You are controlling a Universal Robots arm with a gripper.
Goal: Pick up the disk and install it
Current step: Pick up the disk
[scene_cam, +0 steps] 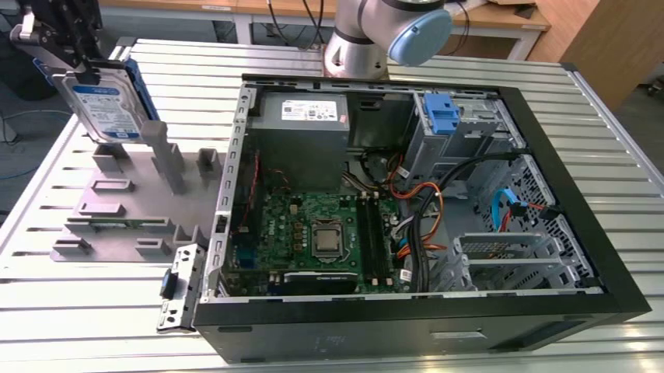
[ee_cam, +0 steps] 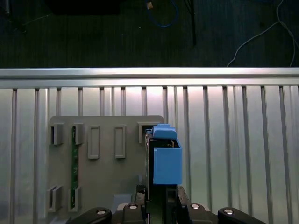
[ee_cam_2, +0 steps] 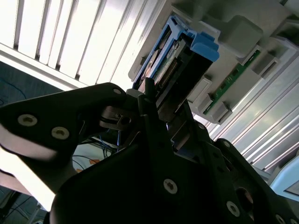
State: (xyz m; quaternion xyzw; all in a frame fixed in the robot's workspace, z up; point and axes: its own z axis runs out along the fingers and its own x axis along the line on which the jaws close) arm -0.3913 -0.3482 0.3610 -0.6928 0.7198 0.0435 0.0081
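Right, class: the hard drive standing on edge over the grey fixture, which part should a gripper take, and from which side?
Its top end, from above. The hard drive stands upright over the grey fixture, leaving the top end free, and its flat label face and back give parallel surfaces to pinch across the thin body. The gripper grips it this way.

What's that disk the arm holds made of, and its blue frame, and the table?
The disk looks like bare metal, silver-edged, with a printed label. Its blue frame seems matte moulded plastic, uniformly coloured. The table looks like ribbed aluminium, pale and reflective.
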